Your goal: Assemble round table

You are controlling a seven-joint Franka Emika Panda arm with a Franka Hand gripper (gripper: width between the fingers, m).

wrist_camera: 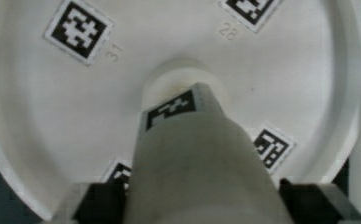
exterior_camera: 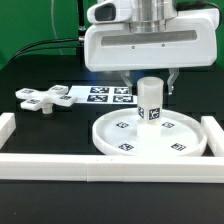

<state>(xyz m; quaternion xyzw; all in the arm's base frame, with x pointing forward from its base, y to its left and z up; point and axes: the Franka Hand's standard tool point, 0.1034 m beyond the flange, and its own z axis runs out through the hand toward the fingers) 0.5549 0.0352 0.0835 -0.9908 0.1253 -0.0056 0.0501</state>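
the post (exterior_camera: 150, 108) is standing upright on the disc (exterior_camera: 108, 140), directly beneath the pincer (exterior_camera: 149, 86); its fingers (exterior_camera: 124, 84) are straddling the post's top, grip state not showing.

Ext cam sits lowish, just above tabletop (exterior_camera: 35, 122) level. It looks across the near rail (exterior_camera: 100, 166) toward the arm, at mid range, w/ a slight downward tilt. Wrist cam points down along the post (wrist_camera: 195, 150) onto the disc (wrist_camera: 79, 115), v. close, so both views share post, disc & gripper fingers.
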